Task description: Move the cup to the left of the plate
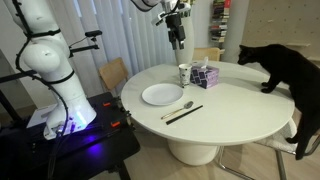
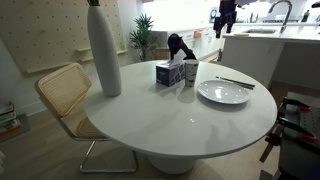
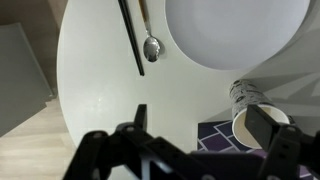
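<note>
Bright even daylight, soft shadows on table [image 1: 235,100], purple glow [image 1: 72,128] nr arm base [image 1: 62,105], hand [image 3: 203,118] dark & blurry close-up.

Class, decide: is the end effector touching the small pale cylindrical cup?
Apart. In an exterior view the open end effector hangs well above the small pale cylindrical cup, with a clear gap between them.
</note>
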